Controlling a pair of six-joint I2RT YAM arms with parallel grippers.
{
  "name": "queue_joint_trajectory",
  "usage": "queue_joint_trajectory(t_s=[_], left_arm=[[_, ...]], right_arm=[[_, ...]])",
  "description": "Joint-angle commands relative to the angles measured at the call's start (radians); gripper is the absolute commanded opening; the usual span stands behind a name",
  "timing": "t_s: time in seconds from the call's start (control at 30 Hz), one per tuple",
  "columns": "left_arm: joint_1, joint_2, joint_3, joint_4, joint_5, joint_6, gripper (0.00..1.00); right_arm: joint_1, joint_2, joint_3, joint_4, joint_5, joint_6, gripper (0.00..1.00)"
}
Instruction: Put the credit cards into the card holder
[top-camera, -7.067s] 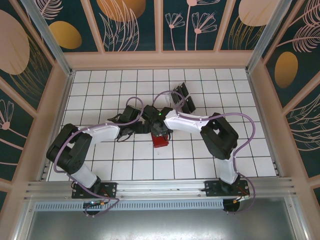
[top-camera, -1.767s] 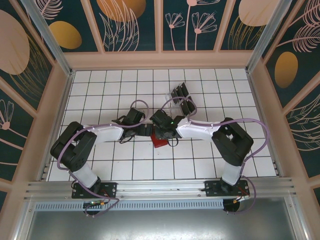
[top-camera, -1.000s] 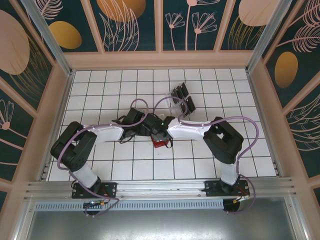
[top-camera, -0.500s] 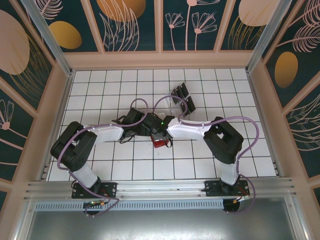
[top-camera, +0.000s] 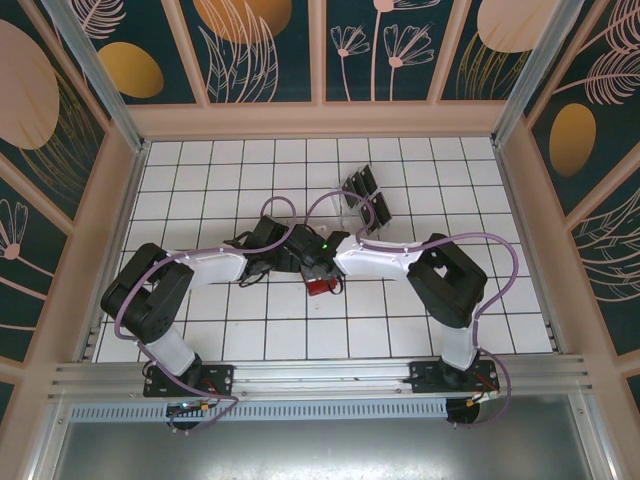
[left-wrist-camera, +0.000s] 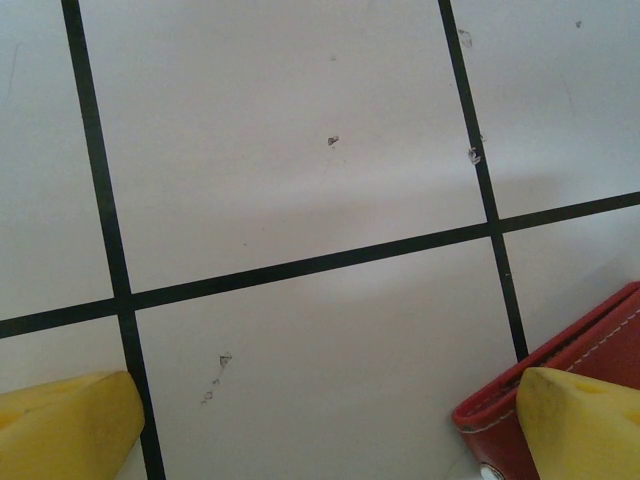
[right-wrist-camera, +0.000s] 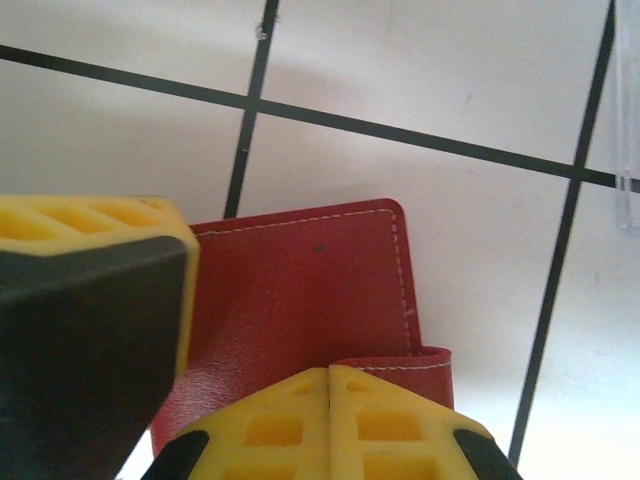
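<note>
The wallet (top-camera: 320, 286) lies flat on the tabletop (top-camera: 250, 170) near its middle, where both arms meet over it. It looks folded closed, red cover up. The cards (top-camera: 360, 187) sit apart from it, farther back and to the right, so none is in the wallet yet.

The right pincer (right-wrist-camera: 330, 390) is pressed fully shut at the wallet's edge. A curled red lip shows just beside the pads, so it may have the cover pinched, but the pads hide the contact and I cannot tell. The left pincer (left-wrist-camera: 320, 430) stands wide open and holds nothing. One of its fingers (left-wrist-camera: 575, 425) overlaps a corner of the wallet, and the other is over bare tile.

The step in hand looks like opening the wallet. Several things could go wrong from here:

- **Slipping grip:** If the right pincer has only a thin lip of cover, a lift could pull it free and the wallet would drop shut.
- **Poor pinning:** If the left finger does not press the lower half down, the whole wallet could rise or drag. With only a corner covered, it could also swing round.
- **Crowding:** The two pincers are close together, so a careless move by either could knock the other or shove the wallet.
</note>
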Motion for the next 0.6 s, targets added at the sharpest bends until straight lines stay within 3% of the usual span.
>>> queue_joint_trajectory(t_s=[0.0, 0.57], left_arm=[[0.01, 0.099, -0.056, -0.032, 0.067, -0.003, 0.99], [0.01, 0.109, -0.056, -0.026, 0.071, -0.002, 0.98]], right_arm=[[-0.016, -0.053, -0.023, 0.073, -0.046, 0.022, 0.0], [-0.063, -0.098, -0.14, 0.198, -0.168, 0.074, 0.0]])
